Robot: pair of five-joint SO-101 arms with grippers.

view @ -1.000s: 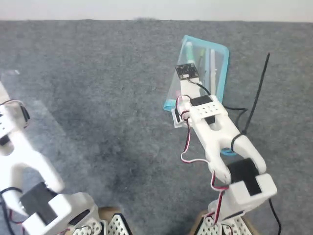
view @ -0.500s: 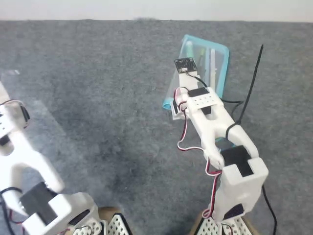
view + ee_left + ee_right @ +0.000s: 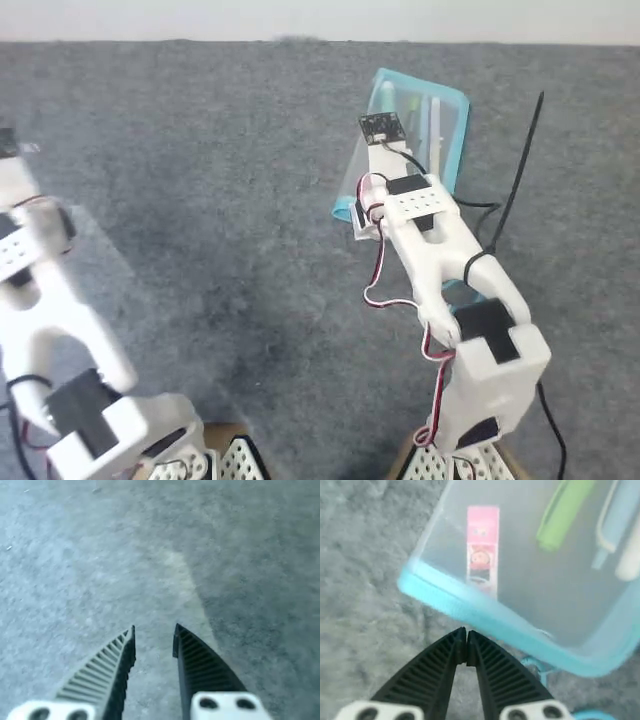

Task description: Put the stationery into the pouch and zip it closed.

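pouch (image 3: 485,616) | stationery (image 3: 482,550) inside | right end effector (image 3: 466,635) closed (just beside its edge)

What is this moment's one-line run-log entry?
right gripper: shut, tips at teal edge of pouch | left gripper: open, over carpet | inside pouch: pink eraser, green pen | zip state: unclear

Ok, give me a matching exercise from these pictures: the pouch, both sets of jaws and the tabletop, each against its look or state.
1 pouch
2 right jaws
3 left jaws
4 tabletop

A apart, over bare surface
B grey and fuzzy
C clear, blue-edged, pens inside
D shut, just outside the pouch's edge

Pairs: 1-C, 2-D, 3-A, 4-B
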